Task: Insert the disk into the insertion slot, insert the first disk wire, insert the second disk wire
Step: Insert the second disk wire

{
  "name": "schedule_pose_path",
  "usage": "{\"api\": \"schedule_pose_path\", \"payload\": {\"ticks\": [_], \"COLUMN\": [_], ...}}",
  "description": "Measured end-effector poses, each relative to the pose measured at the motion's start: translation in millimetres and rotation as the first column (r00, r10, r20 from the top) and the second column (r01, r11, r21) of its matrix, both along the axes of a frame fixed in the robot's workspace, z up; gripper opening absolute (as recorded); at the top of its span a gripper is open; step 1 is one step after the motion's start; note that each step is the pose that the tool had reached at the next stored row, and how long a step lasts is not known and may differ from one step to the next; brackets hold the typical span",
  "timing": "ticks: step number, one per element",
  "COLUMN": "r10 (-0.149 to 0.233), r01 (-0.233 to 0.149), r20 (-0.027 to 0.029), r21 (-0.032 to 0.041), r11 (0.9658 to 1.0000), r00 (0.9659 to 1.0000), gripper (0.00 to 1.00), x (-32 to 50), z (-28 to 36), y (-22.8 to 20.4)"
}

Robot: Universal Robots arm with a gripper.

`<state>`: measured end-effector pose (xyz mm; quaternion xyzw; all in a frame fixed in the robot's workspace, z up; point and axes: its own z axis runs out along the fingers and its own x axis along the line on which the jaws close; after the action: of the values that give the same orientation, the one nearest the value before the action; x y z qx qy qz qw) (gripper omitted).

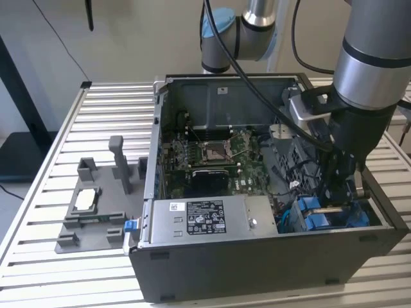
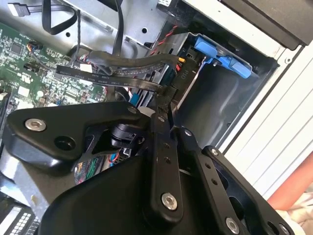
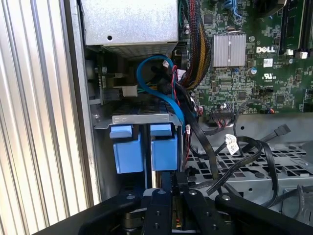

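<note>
The disk sits in the insertion slot (image 3: pixel 142 119), a grey metal cage in the case's front corner at the exterior view's right. Its blue carrier tabs (image 3: pixel 129 149) face out of the cage, and blue plastic (image 1: pixel 314 217) also marks the spot from outside. My gripper (image 1: pixel 337 204) hangs straight down into that corner, just beside the tabs. In the second wrist view the black fingers (image 2: pixel 161 142) are shut on the end connector of a flat black disk wire (image 2: pixel 117 78), close to the blue carrier (image 2: pixel 222 58). A blue wire (image 3: pixel 161 95) curves over the cage.
The grey power supply (image 1: pixel 199 218) with a label lies along the case front beside the cage. The green motherboard (image 1: pixel 218 160) fills the case floor. Loose black cables (image 3: pixel 244 152) lie near the gripper. A grey fixture (image 1: pixel 96 205) stands on the slatted table outside the case.
</note>
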<state>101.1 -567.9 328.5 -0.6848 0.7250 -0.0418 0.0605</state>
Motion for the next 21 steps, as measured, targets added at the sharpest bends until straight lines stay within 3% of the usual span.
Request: {"api": "schedule_pose_path", "payload": {"ticks": [5,6,16,21], "r10": [0.000,0.000,0.000,0.000], "r01": [0.000,0.000,0.000,0.000], "r20": [0.0001,0.0000,0.0000,-0.0001], "r21": [0.0003,0.0001,-0.0003,-0.0006], "r11": [1.0000,1.0000,1.0000,1.0000], "r00": [1.0000,1.0000,1.0000,1.0000], "gripper": [0.17,0.24,0.24,0.24], "x": [0.0,0.0,0.0,0.0], "z": [0.3,0.6,8.5,8.6], "y": [0.0,0.0,0.0,0.0]}}
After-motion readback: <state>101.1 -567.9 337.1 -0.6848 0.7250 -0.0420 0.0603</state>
